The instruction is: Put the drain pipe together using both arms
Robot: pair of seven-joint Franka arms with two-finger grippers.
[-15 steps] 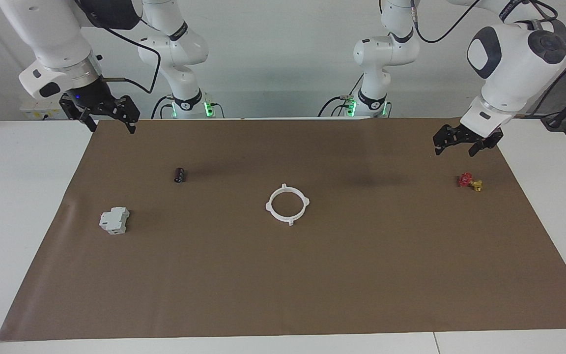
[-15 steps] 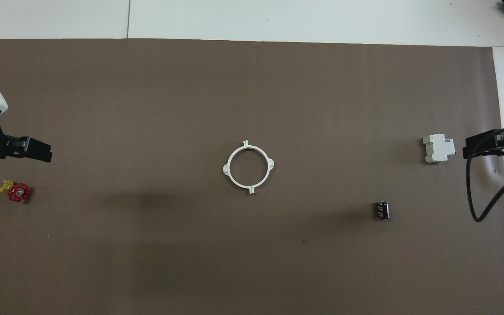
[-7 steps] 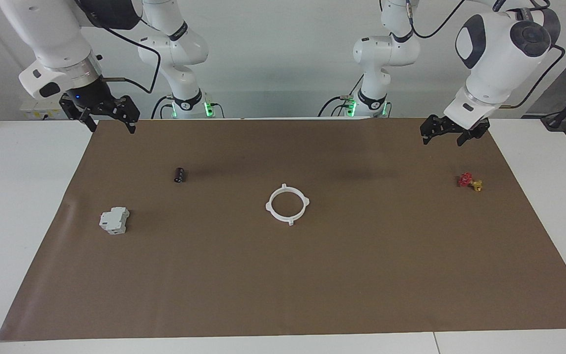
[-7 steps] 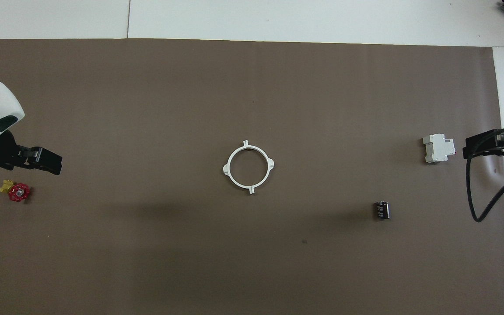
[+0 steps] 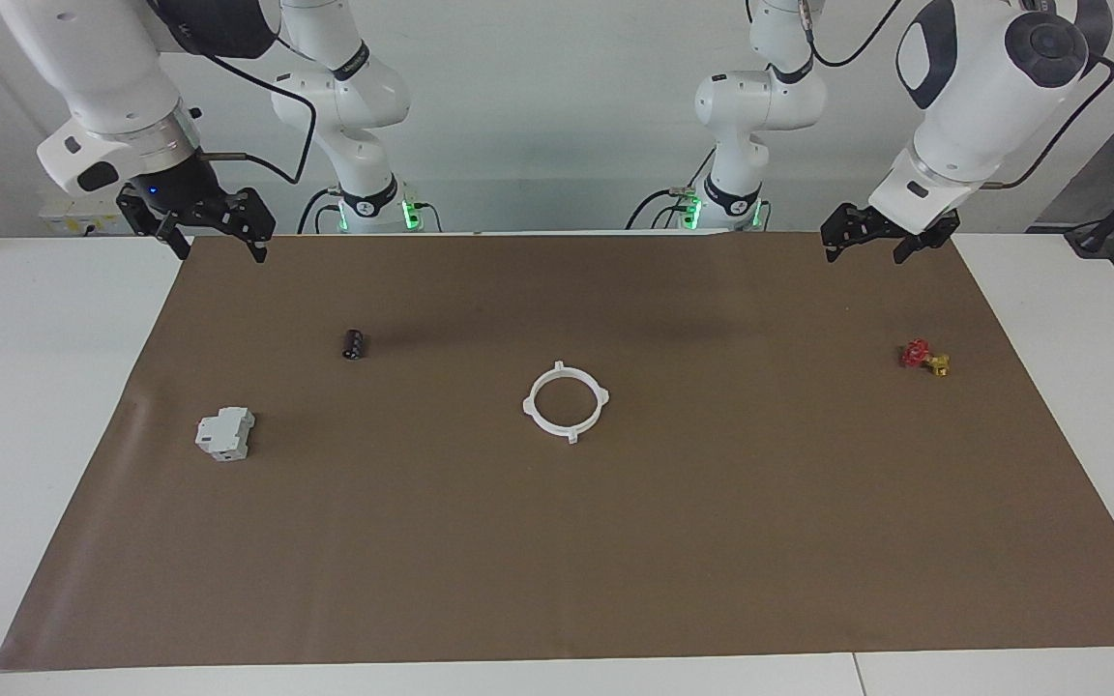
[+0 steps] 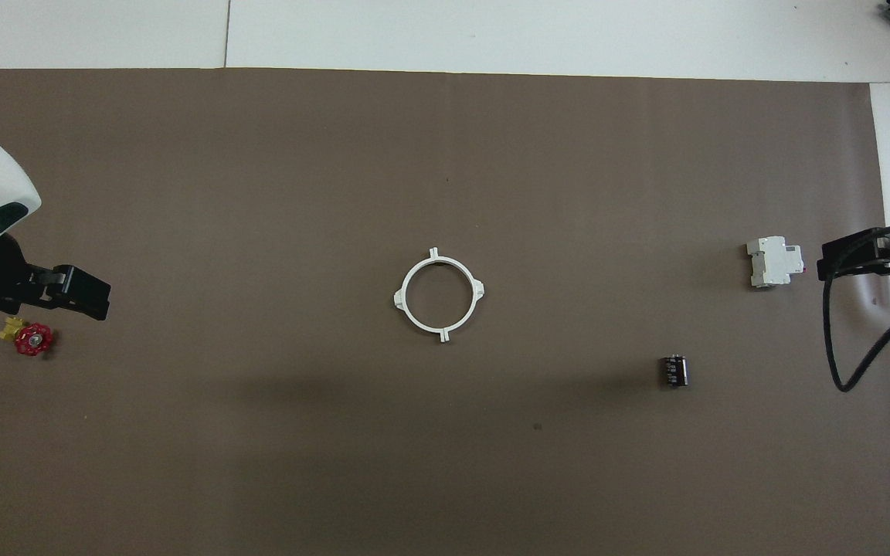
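The drain pipe (image 5: 566, 401) lies flat in the middle of the brown mat as one white ring with four tabs, its two arcs joined (image 6: 439, 293). Nothing touches it. My left gripper (image 5: 864, 251) hangs open and empty in the air over the mat's left-arm end, about midway along it; in the overhead view the left gripper (image 6: 78, 292) shows just above the valve. My right gripper (image 5: 219, 247) hangs open and empty over the mat's right-arm edge, about midway along it; the overhead view catches the right gripper (image 6: 839, 261) beside the boxy block.
A grey-white boxy block (image 5: 224, 433) and a small black cylinder (image 5: 354, 343) lie toward the right arm's end. A red-and-yellow valve (image 5: 924, 357) lies toward the left arm's end. The brown mat (image 5: 712, 541) covers most of the white table.
My left gripper has risen and drawn back toward the robots, away from the valve. The right arm and the ring have not moved.
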